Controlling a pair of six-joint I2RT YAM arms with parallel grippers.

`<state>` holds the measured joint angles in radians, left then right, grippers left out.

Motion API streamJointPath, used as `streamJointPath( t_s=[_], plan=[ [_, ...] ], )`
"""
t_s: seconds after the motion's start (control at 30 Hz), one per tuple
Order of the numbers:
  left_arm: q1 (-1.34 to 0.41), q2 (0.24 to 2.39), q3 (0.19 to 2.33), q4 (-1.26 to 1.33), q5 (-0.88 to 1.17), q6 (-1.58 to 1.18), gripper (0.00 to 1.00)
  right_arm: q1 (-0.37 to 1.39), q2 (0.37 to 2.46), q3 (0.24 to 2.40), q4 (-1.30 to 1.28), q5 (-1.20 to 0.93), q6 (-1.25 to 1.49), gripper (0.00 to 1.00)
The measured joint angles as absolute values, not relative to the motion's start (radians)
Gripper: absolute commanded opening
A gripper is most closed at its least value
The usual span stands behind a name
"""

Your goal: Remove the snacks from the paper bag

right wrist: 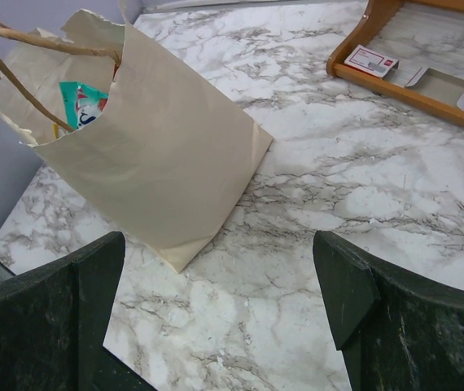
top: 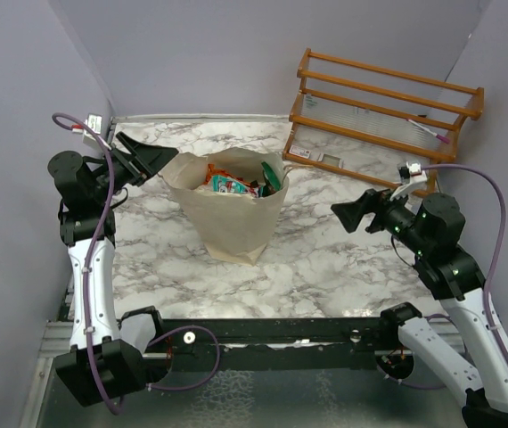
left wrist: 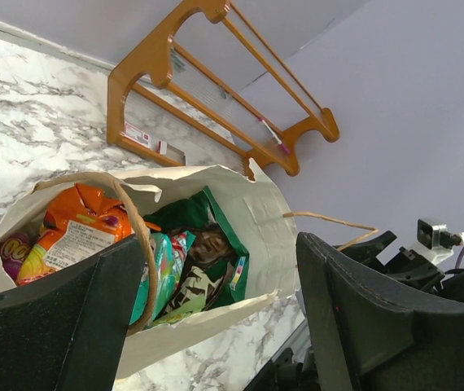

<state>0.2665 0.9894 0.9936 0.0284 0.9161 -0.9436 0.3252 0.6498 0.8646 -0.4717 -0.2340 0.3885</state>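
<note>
The cream paper bag (top: 232, 223) stands upright at the table's middle left, its mouth open and full of snacks (top: 232, 183). In the left wrist view the bag (left wrist: 264, 220) holds an orange packet (left wrist: 73, 224), a green bag (left wrist: 216, 261), a dark brown packet (left wrist: 207, 244) and a magenta-purple one (left wrist: 10, 248). My left gripper (top: 151, 160) is open and empty, just left of the bag's rim. My right gripper (top: 356, 214) is open and empty, well to the right of the bag (right wrist: 167, 163), above the marble.
An orange wooden rack (top: 383, 111) stands at the back right, with small boxes at its foot (right wrist: 370, 61). The marble tabletop (top: 325, 259) meets grey walls behind and at both sides. A dark rail runs along the near edge (top: 272, 334).
</note>
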Motion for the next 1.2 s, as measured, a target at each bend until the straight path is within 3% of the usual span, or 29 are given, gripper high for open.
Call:
streamJointPath(
  t_s=[0.13,0.43,0.7,0.87,1.2],
  plan=[
    [0.266,0.99,0.993,0.029,0.916,-0.94,0.76,0.325,0.661,0.865,-0.472,-0.234,0.389,0.99],
    [0.266,1.059,0.994,0.076,0.921,-0.951,0.61,0.325,0.659,0.865,-0.472,-0.234,0.388,0.99],
    [0.266,1.108,1.003,0.114,0.926,-0.969,0.28,0.325,0.661,0.865,-0.472,-0.234,0.388,0.99],
    [0.266,1.156,1.065,0.123,0.928,-0.963,0.02,0.325,0.661,0.865,-0.472,-0.234,0.388,0.99],
    [0.268,1.264,1.245,-0.017,0.926,-0.852,0.0,0.325,0.675,0.865,-0.471,-0.252,0.388,0.99]
  ],
)
